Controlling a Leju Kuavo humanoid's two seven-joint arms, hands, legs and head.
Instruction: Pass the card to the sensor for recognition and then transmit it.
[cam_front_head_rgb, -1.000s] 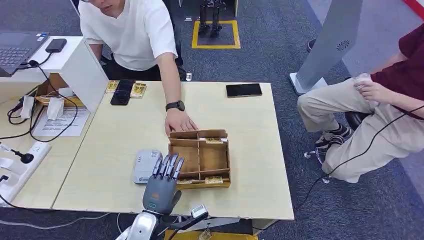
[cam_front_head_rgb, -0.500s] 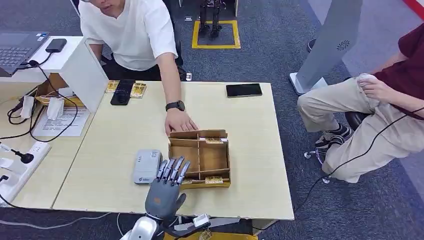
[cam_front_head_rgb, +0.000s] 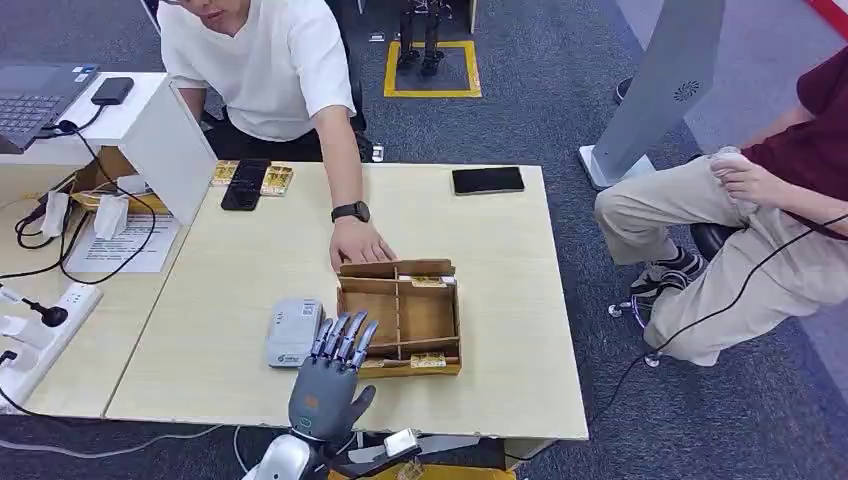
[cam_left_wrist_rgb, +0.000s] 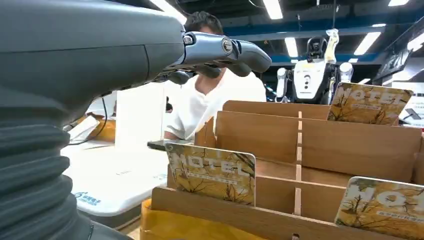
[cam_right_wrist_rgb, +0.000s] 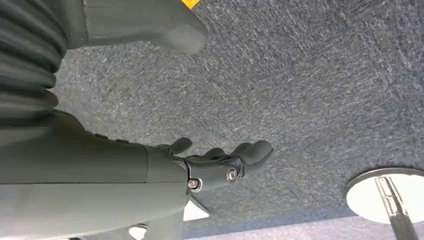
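Left hand (cam_front_head_rgb: 330, 378) empty, fingers spread, had edged right vs 1 s ago, tips over wooden card tray (cam_front_head_rgb: 400, 316) near corner; card reader (cam_front_head_rgb: 292, 331) unmoved.

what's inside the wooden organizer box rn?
The wooden organizer box holds upright yellow hotel cards in its near and far slots; its middle compartments look bare. The left hand covers its near-left corner.

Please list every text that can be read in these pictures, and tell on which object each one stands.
"HOTEL": on the near card standing in the wooden box.
"HOTEL", partly cut off: on the far card.
Letters on the card at the corner: cut off, small line below blurred.
Blue mark on the white card reader: too blurred.
Papers: too small.
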